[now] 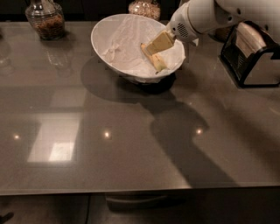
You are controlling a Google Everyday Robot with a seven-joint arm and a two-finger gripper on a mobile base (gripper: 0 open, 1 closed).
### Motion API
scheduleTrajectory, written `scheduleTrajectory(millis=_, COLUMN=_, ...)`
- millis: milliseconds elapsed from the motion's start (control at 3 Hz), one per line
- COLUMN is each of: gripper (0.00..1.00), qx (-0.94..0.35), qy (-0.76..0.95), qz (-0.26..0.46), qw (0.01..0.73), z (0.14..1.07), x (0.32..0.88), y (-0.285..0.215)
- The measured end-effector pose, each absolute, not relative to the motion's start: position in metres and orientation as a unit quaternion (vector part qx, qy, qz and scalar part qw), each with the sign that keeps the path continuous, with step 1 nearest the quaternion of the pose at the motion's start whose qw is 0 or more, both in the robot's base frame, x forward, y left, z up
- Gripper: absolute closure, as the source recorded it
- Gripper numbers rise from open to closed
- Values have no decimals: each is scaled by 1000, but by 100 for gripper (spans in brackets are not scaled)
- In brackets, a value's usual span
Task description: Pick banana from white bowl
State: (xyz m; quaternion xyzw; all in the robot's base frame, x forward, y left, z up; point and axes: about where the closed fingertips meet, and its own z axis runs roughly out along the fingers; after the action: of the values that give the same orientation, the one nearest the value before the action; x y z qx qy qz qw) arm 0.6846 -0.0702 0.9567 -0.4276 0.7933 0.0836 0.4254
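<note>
The banana [159,62], small and yellow, lies inside the white bowl [107,30] on the crumpled white paper, at the bowl's right side. The bowl stands tilted at the back middle of the grey table [131,144]. My gripper [153,46], pale yellow on a white arm coming from the upper right, reaches into the bowl and sits right at the banana's upper left end, touching or just above it. Part of the banana's far end is hidden behind the gripper.
A glass jar with brown contents [45,19] stands at the back left. Another jar [143,8] stands behind the bowl. A black holder with white napkins [251,54] stands at the right, near my arm.
</note>
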Motion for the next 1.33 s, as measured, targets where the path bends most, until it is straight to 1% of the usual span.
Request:
scheduleTrajectory(millis=333, gripper=45, qx=-429, qy=796, qz=79, qw=419, z=946, x=701, y=-63)
scheduleTrajectory(millis=667, gripper=48, qx=-428, qy=806, qz=75, qw=402, z=931, x=715, y=-62)
scheduleTrajectory(millis=1333, gripper=44, qx=-417, qy=832, qz=84, qw=356, z=894, x=733, y=-66)
